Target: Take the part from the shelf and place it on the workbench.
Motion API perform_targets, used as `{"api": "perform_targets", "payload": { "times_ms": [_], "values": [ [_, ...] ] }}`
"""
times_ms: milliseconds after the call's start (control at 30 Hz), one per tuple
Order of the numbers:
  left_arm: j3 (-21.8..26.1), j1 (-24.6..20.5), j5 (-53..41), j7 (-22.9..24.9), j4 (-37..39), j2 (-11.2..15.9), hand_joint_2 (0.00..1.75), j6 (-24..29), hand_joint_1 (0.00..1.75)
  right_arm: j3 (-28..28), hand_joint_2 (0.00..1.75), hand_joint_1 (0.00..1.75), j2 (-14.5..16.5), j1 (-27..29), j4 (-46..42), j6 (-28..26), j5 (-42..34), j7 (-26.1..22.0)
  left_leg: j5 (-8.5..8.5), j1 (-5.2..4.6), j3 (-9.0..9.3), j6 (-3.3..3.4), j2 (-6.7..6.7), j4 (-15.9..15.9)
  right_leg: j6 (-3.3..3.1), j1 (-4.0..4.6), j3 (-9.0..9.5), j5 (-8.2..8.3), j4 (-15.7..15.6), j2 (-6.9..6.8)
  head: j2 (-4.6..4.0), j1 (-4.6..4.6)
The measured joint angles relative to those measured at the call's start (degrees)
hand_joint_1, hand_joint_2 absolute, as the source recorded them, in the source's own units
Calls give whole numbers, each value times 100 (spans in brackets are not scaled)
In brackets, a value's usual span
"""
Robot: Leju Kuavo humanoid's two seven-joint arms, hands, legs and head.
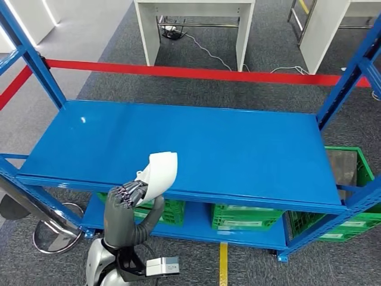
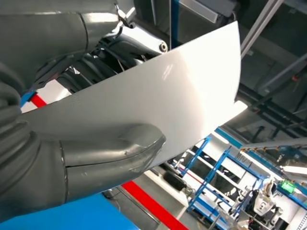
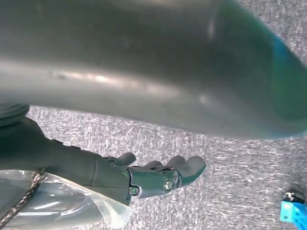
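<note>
The part (image 1: pixel 161 171) is a white curved plastic panel. My left hand (image 1: pixel 128 205) grips its lower end between thumb and fingers and holds it up over the front edge of the blue shelf (image 1: pixel 202 143). Close up, the left wrist view has the white part (image 2: pixel 163 100) lying across my thumb (image 2: pixel 108 153). My right hand (image 3: pixel 155 175) hangs over grey carpet with its fingers loosely extended and nothing in them.
The blue shelf's top board is bare, with blue uprights at its corners. Green crates (image 1: pixel 242 217) sit on the lower level and at the right (image 1: pixel 355 173). A red barrier tape (image 1: pixel 202 72) runs behind the shelf. White tables (image 1: pixel 197 24) stand beyond it.
</note>
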Motion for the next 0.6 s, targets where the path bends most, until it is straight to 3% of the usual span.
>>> {"api": "perform_targets", "payload": {
  "times_ms": [67, 133, 167, 200, 233, 300, 333, 400, 500, 533, 600],
  "values": [
    [59, 85, 38, -27, -20, -1, 175, 1, 175, -9, 0, 0, 11, 14, 0, -21, 2, -1, -472, 15, -123, -55, -9, 425, -94, -9, -100, 97, -10, -38, 0, -13],
    [108, 142, 64, -42, -39, -2, 175, 1, 175, -25, 0, 0, 15, 22, 0, -44, -1, -9, -1037, 17, -287, -88, -10, 1158, -124, 5, -214, 205, -1, -55, 0, -26],
    [125, 165, 79, -50, -44, -2, 175, 1, 175, -36, 0, 0, 16, 26, 0, -57, -8, -21, -1169, 17, -319, -92, -10, 1456, -127, 16, -279, 263, 8, -62, 0, -26],
    [137, 185, 98, -60, -48, -2, 175, 1, 175, -46, 0, 0, 18, 27, 0, -77, -18, -41, -1174, 17, -272, -85, -9, 1588, -127, 29, -345, 320, 18, -68, 0, -26],
    [149, 203, 123, -74, -52, -2, 175, 1, 175, -61, 0, 0, 27, 26, 0, -108, -33, -67, -1073, 15, -125, -67, -9, 1510, -124, 42, -417, 371, 29, -72, 0, -27],
    [171, 221, 167, -99, -70, -4, 175, 1, 175, -87, 0, 0, 69, 17, -1, -174, -61, -109, -781, 0, 432, 10, -10, 740, -111, 66, -524, 454, 51, -69, 0, -26],
    [181, 223, 178, -108, -84, -9, 175, 1, 175, -98, 0, 0, 96, 12, -2, -200, -70, -119, -712, -13, 713, 55, -11, 289, -94, 79, -560, 492, 59, -66, 0, -23],
    [198, 225, 183, -116, -107, -24, 175, 1, 175, -114, 0, 0, 135, 4, -3, -222, -76, -120, -713, -53, 986, 122, -12, -218, -36, 78, -603, 575, 64, -71, 0, -22],
    [228, 235, 215, -121, -124, -38, 175, 2, 175, -147, 0, 0, 161, 4, -5, -231, -78, -155, -599, -70, 919, 195, 0, -301, 69, 60, -655, 657, 55, -72, 0, -20],
    [234, 235, 233, -123, -128, -42, 175, 2, 175, -157, 0, 0, 166, 5, -6, -227, -79, -193, -532, -56, 864, 227, 10, -317, 99, 59, -712, 554, 125, -62, 0, -13],
    [238, 231, 236, -122, -131, -48, 175, 2, 175, -182, 0, 0, 167, -1, -9, -217, -87, -288, -395, -34, 715, 276, 27, -328, 150, 45, -896, 60, 588, -41, 0, 2]
  ]
}}
